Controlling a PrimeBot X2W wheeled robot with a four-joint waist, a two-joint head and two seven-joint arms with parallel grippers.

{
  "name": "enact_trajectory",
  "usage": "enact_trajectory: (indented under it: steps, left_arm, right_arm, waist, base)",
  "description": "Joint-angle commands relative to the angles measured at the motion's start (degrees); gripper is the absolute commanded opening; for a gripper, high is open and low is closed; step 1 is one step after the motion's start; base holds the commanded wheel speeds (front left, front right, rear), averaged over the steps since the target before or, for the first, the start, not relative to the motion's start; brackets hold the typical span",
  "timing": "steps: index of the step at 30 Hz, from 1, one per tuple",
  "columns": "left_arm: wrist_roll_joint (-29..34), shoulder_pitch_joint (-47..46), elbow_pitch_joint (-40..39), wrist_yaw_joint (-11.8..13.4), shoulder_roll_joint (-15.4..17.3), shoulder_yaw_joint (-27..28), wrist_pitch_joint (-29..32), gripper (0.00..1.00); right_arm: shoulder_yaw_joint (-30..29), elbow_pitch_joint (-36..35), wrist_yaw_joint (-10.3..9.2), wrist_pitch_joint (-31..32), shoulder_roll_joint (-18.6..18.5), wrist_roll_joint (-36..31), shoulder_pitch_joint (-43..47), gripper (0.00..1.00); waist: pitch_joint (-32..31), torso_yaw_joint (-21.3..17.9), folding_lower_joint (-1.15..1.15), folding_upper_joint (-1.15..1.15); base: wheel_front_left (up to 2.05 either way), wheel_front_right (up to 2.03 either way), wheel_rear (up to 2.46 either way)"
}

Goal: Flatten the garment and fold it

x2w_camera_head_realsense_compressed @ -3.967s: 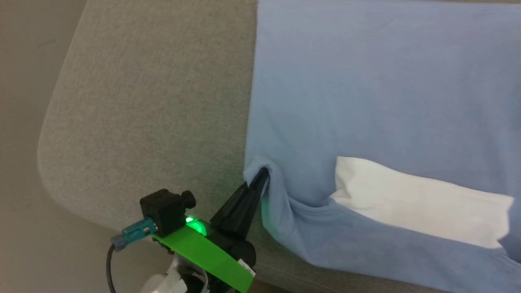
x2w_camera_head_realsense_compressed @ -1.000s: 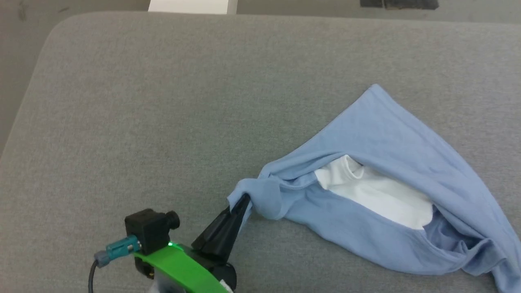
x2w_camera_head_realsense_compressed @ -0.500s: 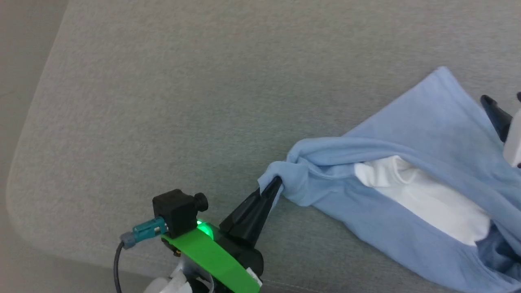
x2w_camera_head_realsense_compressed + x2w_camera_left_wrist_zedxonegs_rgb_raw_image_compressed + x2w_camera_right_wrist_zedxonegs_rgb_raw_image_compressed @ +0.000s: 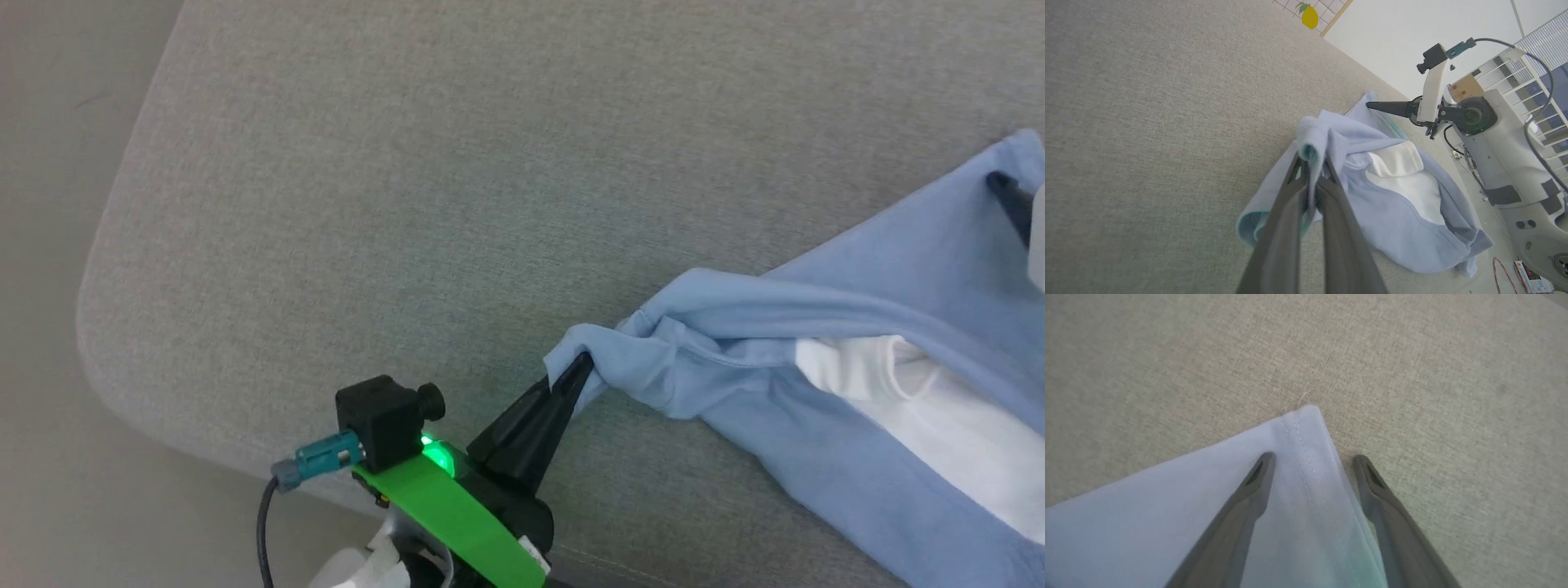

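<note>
Head view: the light blue garment (image 4: 824,306) lies crumpled on the grey fabric-covered table (image 4: 408,204), toward the right side and running off the right and bottom edges. A white cloth (image 4: 939,408) shows inside its opening. At the lower middle the left gripper (image 4: 581,364) points up and to the right, its fingers pressed together on a bunched end of the garment, which wraps over the tips.

Left wrist view: the two dark fingers (image 4: 1286,212) rise from the bottom edge, clamped on a rolled fold of the blue fabric that stands up between and above their tips. The rest of the garment spreads away behind them on the table, the white cloth tucked within it. At its far corner the right gripper (image 4: 1370,105) reaches down, its tips touching or just above the fabric edge; I cannot tell which.

Right wrist view: the fingers stand wide apart, gripping nothing. A hemmed, stitched corner of the garment (image 4: 1306,490) lies flat between them; one finger is over the fabric, the other just beside its edge over bare table.
</note>
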Motion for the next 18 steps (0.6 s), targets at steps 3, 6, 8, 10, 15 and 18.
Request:
enact_trajectory:
  steps: [3, 6, 8, 10, 15, 18]
  left_arm:
    - [0.2, -1.6, 0.5, -0.5, -0.5, -0.5, -0.4, 0.00]
    - [0.0, -1.8, 1.0, -0.7, -0.7, -0.8, -0.4, 0.00]
    - [-0.1, -1.9, 1.4, -0.8, -0.7, -0.9, -0.4, 0.00]
    - [-0.4, -1.8, 1.9, -0.9, -0.7, -0.8, -0.6, 0.00]
    - [-0.8, -1.7, 3.1, -1.1, -0.4, 0.6, -2.3, 0.00]
    - [0.5, -2.1, 4.1, -0.5, 0.1, 2.4, -4.5, 0.00]
  right_arm:
    - [2.3, 1.6, -0.06, 0.8, -1.0, 1.1, -0.8, 0.75]
    - [4.0, 2.0, -0.06, 2.5, -2.1, 2.4, -1.1, 0.00]
    - [5.1, 1.9, -0.06, 4.1, -3.0, 3.3, -1.0, 0.00]
    - [5.2, 1.5, -0.06, 4.2, -3.5, 4.0, -1.0, 0.00]
    - [3.7, 1.1, -0.06, -1.0, -2.4, 4.5, 0.1, 0.00]
    - [1.4, 0.8, -0.06, -6.3, -0.3, 4.6, 1.2, 0.00]
  waist:
    - [1.3, 1.4, 0.00, 0.00]
    - [1.4, 1.6, 0.00, 0.00]
    - [1.2, 1.6, 0.00, 0.00]
    - [0.6, 1.4, 0.00, 0.00]
    - [-2.2, -0.1, 0.00, 0.00]
    - [-4.9, -1.6, 0.00, 0.00]
  base:
    - [0.00, 0.00, 0.00]
    - [0.00, 0.00, 0.00]
    - [0.00, 0.00, 0.00]
    - [0.00, 0.00, 0.00]
    - [0.00, 0.00, 0.00]
    - [0.00, 0.00, 0.00]
